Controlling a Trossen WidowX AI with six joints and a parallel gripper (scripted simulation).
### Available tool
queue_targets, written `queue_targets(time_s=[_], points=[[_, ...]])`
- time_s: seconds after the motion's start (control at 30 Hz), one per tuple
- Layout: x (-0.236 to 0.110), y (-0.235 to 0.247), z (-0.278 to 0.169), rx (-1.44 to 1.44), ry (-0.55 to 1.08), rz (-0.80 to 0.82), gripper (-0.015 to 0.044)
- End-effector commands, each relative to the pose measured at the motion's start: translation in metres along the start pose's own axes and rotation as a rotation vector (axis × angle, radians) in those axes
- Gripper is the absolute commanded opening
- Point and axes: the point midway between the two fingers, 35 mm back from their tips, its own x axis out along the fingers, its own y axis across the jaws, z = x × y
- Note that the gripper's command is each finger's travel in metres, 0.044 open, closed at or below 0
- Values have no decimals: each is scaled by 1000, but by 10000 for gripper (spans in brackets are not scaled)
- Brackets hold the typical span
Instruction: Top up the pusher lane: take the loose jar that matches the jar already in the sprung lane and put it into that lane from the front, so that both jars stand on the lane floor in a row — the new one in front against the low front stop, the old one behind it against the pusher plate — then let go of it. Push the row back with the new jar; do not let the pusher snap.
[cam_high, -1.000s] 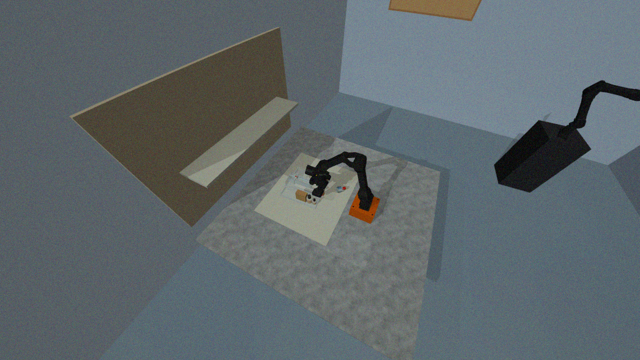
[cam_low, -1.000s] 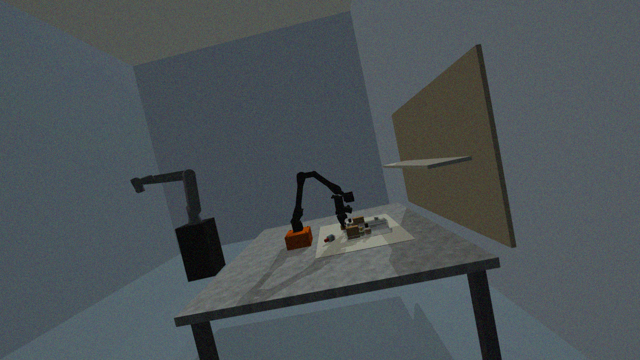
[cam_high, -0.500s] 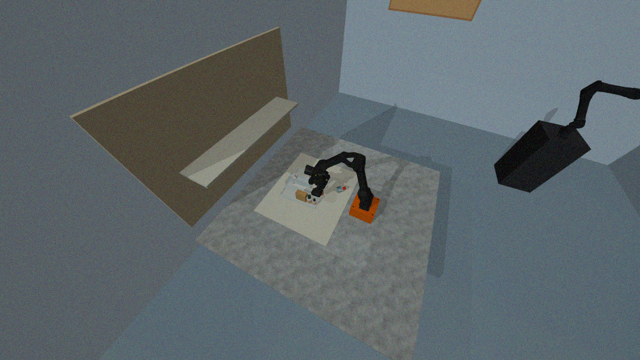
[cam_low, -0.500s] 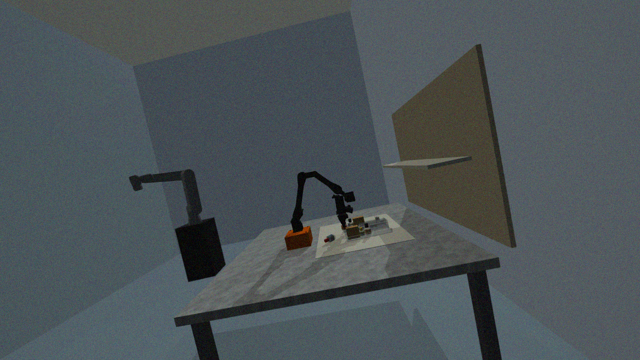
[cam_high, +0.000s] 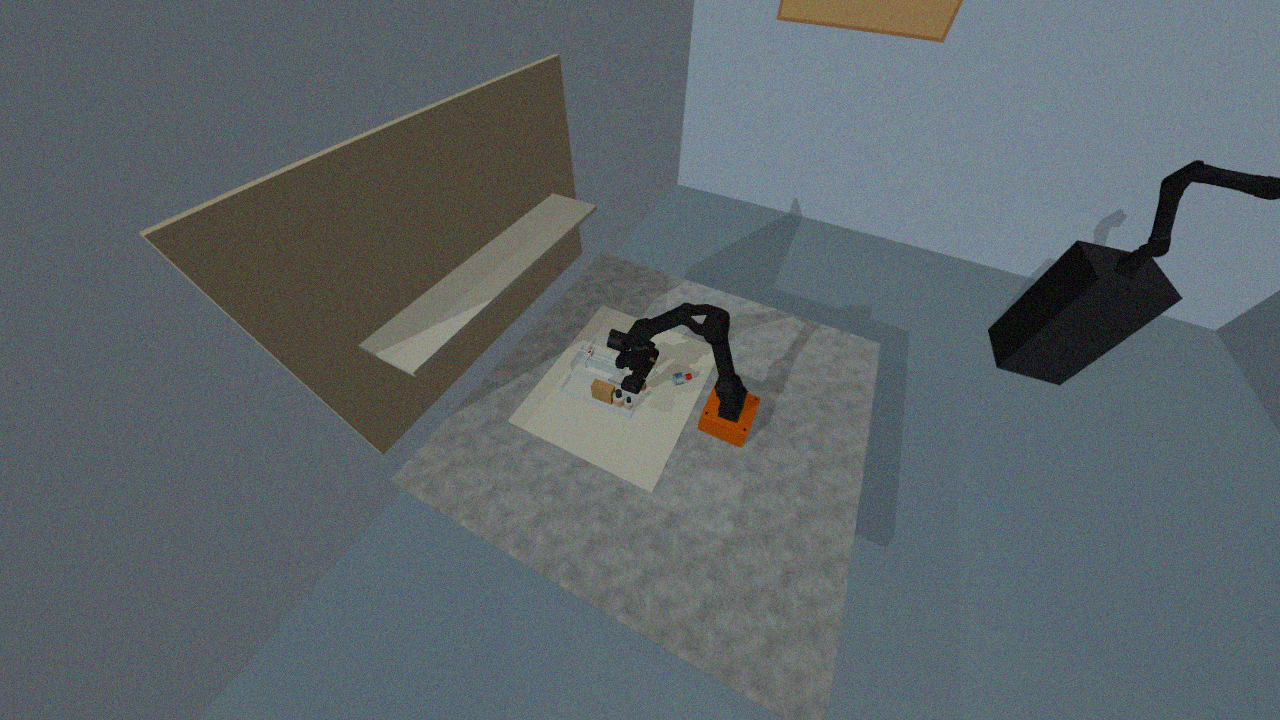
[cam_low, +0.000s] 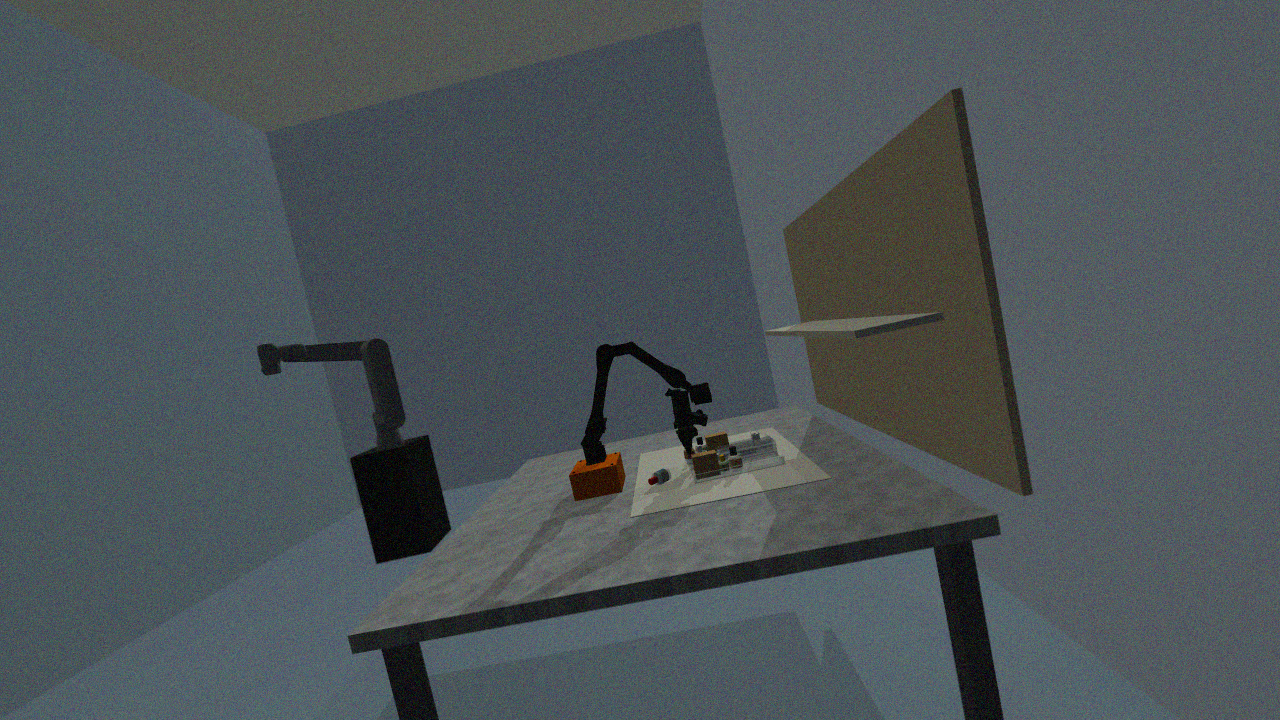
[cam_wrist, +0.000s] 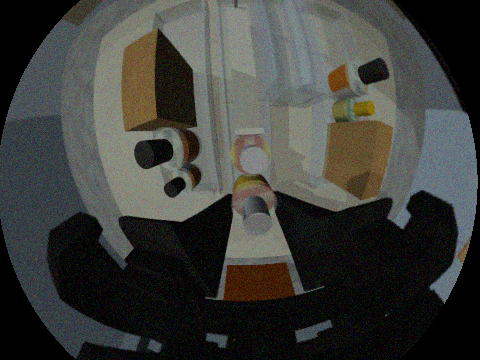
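Note:
My gripper (cam_high: 636, 388) (cam_low: 688, 454) (cam_wrist: 252, 197) points down at the front end of the lane. It is shut on a pinkish jar with a yellow band and grey cap (cam_wrist: 257, 220), held upright. The matching old jar (cam_wrist: 253, 158) stands directly ahead of it in the sprung lane, with the white pusher plate (cam_wrist: 249, 131) behind it. The two jars look close together or touching. The lane floor (cam_wrist: 245, 111) runs on behind the plate. The low front stop is hidden by the fingers and held jar, and I cannot tell whether the held jar's base touches the floor.
Left of the lane stand a brown box (cam_wrist: 140, 85) and two black-capped jars, one larger (cam_wrist: 172, 149), one smaller (cam_wrist: 186, 178). On the right are another brown box (cam_wrist: 357, 150), a yellow-capped jar (cam_wrist: 344, 109) and an orange-banded jar (cam_wrist: 345, 80). A red-capped jar (cam_high: 682, 377) (cam_low: 658, 477) lies nearer the arm's base.

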Motion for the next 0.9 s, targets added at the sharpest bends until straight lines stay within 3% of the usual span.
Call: queue_targets(time_s=[0.0,0.87], points=[[-7,1,13,3,-41,3,0],[-8,1,18,3,-41,3,0]])
